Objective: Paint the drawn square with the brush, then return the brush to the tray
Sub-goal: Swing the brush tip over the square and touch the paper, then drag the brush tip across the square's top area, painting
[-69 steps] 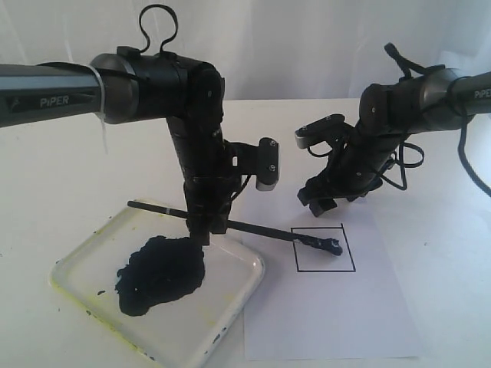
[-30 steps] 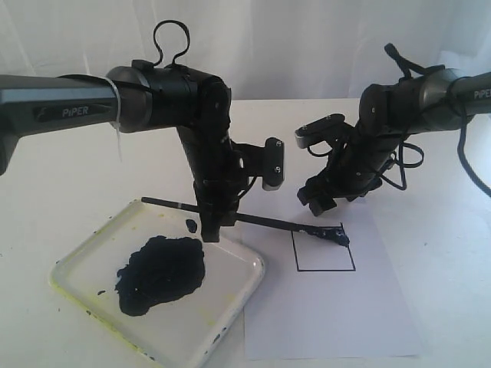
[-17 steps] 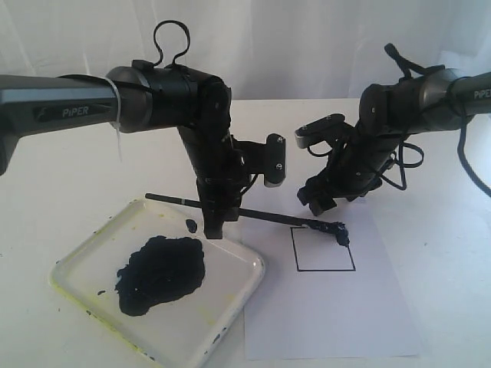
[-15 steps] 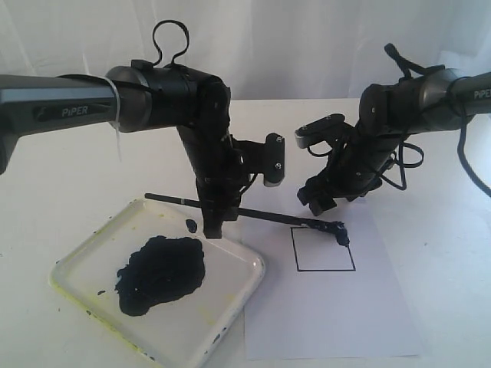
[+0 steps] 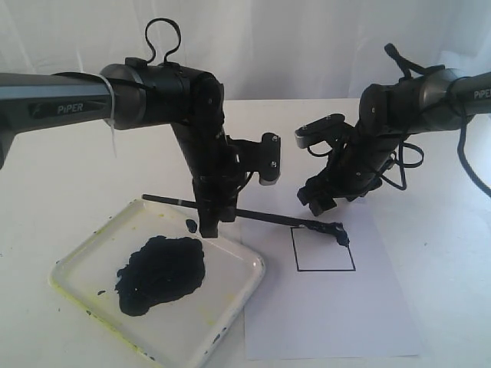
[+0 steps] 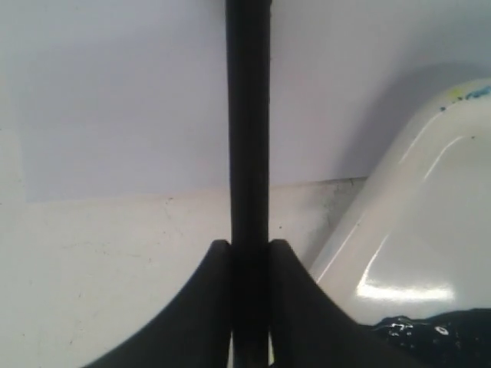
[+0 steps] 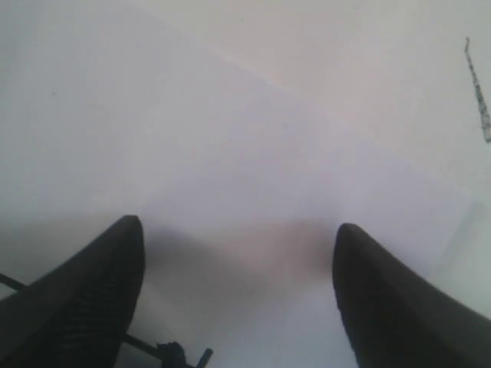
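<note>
Painting step: left pincer (image 5: pixel 209 224) clamped on brush (image 5: pixel 268 219), tip at upper-right corner of unpainted drawn square (image 5: pixel 324 249); right pincer (image 5: pixel 322 201) wide, empty; next, probably sweep tip inward.

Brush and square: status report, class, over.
Left end effector shut on brush. Right end effector open, empty. Brush tip at drawn square's corner; inside white. Nothing blocking.

Frontal exterior; wrist cameras over brush (image 6: pixel 249 115)

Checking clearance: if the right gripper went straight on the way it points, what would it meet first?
Likely the white paper sheet, close by the brush tip; depth is unclear.
</note>
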